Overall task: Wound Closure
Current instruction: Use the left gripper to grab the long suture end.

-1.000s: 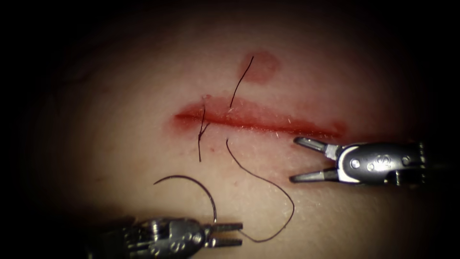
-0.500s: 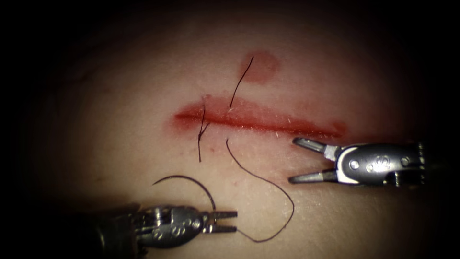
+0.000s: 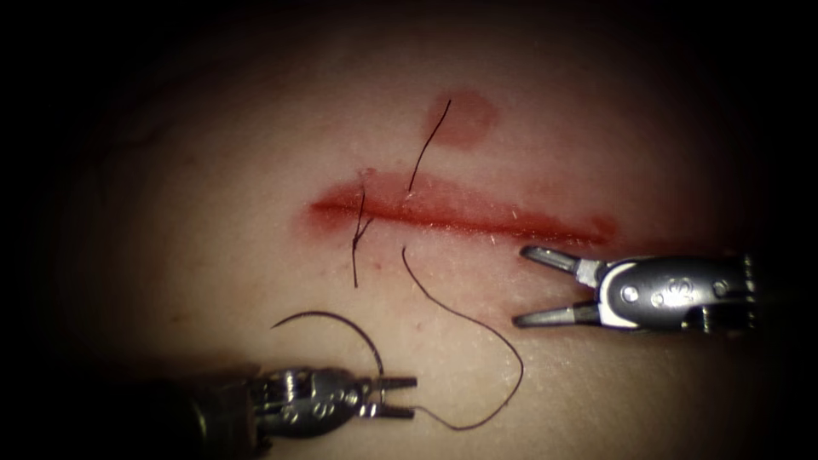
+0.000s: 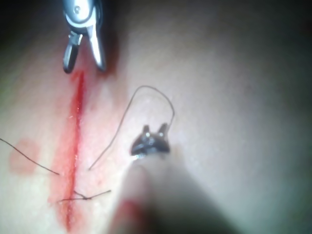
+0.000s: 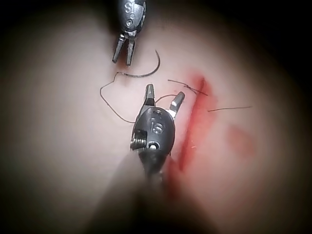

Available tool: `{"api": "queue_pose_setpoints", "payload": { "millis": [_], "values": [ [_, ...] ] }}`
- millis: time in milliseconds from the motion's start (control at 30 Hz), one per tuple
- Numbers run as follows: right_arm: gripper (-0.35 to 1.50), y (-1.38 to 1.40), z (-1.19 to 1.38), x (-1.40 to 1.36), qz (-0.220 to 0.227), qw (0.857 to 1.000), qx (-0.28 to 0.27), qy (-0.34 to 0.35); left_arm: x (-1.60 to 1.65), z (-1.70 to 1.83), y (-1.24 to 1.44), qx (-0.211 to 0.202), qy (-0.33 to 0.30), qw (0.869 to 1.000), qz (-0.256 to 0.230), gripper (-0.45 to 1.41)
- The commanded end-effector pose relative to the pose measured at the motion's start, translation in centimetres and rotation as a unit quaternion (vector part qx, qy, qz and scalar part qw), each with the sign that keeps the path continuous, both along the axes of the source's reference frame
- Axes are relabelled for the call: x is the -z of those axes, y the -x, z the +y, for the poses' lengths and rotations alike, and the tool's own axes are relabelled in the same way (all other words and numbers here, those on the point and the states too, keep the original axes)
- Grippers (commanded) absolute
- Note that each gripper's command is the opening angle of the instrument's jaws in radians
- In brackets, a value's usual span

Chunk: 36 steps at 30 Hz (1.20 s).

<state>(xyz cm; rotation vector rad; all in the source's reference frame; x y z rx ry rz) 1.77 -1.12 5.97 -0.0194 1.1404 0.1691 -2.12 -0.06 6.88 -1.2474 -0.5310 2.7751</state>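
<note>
Your left tool [image 3: 394,397] sits low on the near side of the cut, jaws slightly parted and holding nothing; the needle [image 3: 341,328] lies on the tissue [image 3: 213,255] right at those jaws, its swaged end just by the upper jaw, the curve arcing up and away to the left, out of the tissue as far as you can see. Just above, a tied stitch [image 3: 360,230] with short cut ends crosses the left part of the cut [image 3: 460,217]. The thread [image 3: 477,328] runs from the needle's end past your left tool's tips, loops right, then climbs back toward the cut, going into the skin just below it. The thread's tail rises from the cut into a patch of red fluid [image 3: 464,119]. Your right tool [image 3: 524,285] rests below the cut's right end, jaws spread wide, empty.
</note>
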Motion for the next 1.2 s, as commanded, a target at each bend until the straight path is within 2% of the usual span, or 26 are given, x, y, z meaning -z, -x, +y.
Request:
{"api": "queue_pose_setpoints", "payload": {
  "millis": [33, 333, 667, 1200],
  "values": [
    [1.13, -0.05, -0.05, -0.06, 0.001, 1.000, 0.001, -0.001, -0.06, -0.04, 0.06, -0.001, -0.001, 1.000, -0.001, 0.38],
    [1.13, -0.05, -0.06, -0.05, 0.001, 1.000, 0.001, -0.002, -0.28, -0.10, 0.09, -0.008, 0.001, 1.000, 0.000, 0.33],
    [1.13, -0.05, -0.06, -0.04, 0.001, 1.000, 0.001, -0.002, -0.70, -0.22, 0.12, -0.027, 0.006, 1.000, 0.011, 0.31],
    [1.13, -0.05, -0.06, -0.05, 0.000, 1.000, 0.002, -0.002, -0.99, -0.40, 0.12, -0.041, 0.014, 0.999, 0.024, 0.31]
  ]
}}
